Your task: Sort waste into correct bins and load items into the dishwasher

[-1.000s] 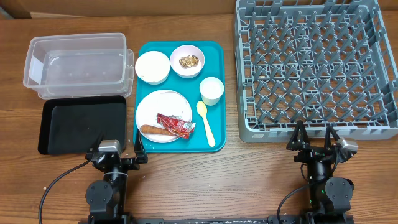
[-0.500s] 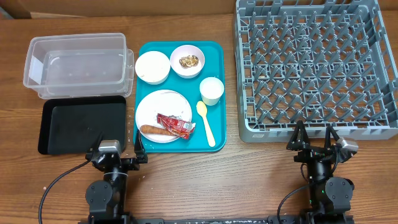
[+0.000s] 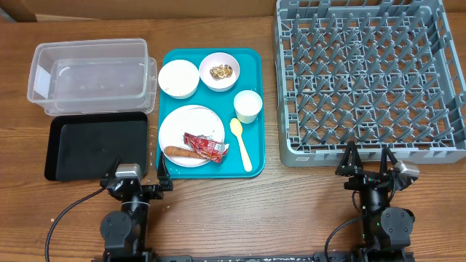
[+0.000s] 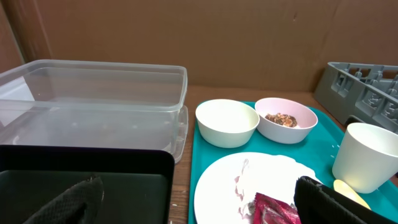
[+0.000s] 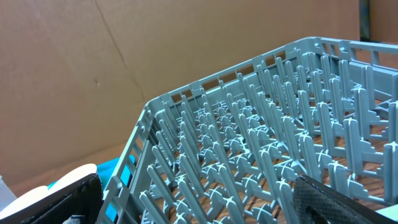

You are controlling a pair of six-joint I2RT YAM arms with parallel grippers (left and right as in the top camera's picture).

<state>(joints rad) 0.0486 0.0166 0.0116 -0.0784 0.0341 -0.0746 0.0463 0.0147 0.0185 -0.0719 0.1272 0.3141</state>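
**Both grippers open at the near table edge**

Left gripper [image 3: 138,164]: jaws spread wide, holding nothing, at the near corner of the black tray [image 3: 87,145]. Right gripper [image 3: 369,156]: jaws likewise apart and unloaded, just in front of the rack [image 3: 368,76].

The tub [image 3: 91,76] stands behind the black tray, touching or nearly so. The teal tray [image 3: 169,58] lies between the bins and the rack.

On it:
- Plate [image 3: 182,125] carrying the wrapper [image 3: 204,145], with the sausage [image 3: 182,153] touching it and white paper [image 4: 244,182] beside it.
- Two bowls at the far end: one [image 3: 178,78] whose contents I cannot make out, the other [image 3: 219,70] holding crumbs [image 3: 221,72].
- Cup [image 3: 248,106], upright.
- Spoon [image 3: 241,143], flat, just right of the plate.
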